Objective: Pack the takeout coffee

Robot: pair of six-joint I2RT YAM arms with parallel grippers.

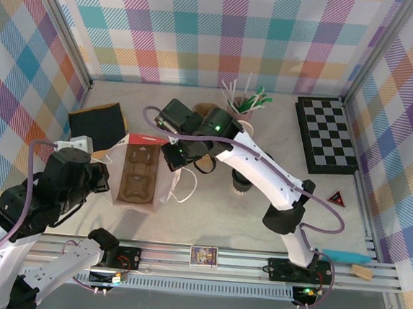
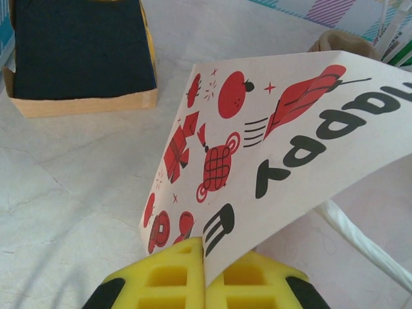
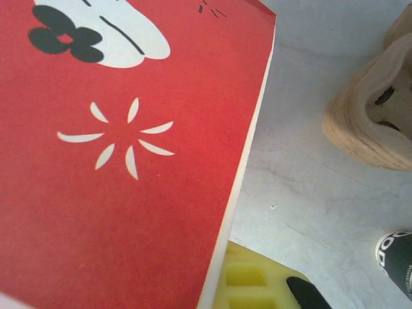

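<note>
Looking from above, we see a paper bag standing upright on the counter, with its mouth turned up and a brown cup carrier inside it. The left tool is closed on the edge of this bag: in the left wrist view the two yellow fingers press together with the white printed paper between them. The right tool grips the opposite edge of the bag. In the right wrist view the red side of the bag goes down beside one yellow finger, and the other finger is hidden behind the paper.

The takeout coffee stands upright on the counter, to the right of the bag and apart from it. The right arm passes over it and covers a part of it. In the right wrist view we see only its dark band at the lower right corner.

A box of dark napkins lies behind the bag on the left. A chessboard lies far to the right, near the wall.
</note>
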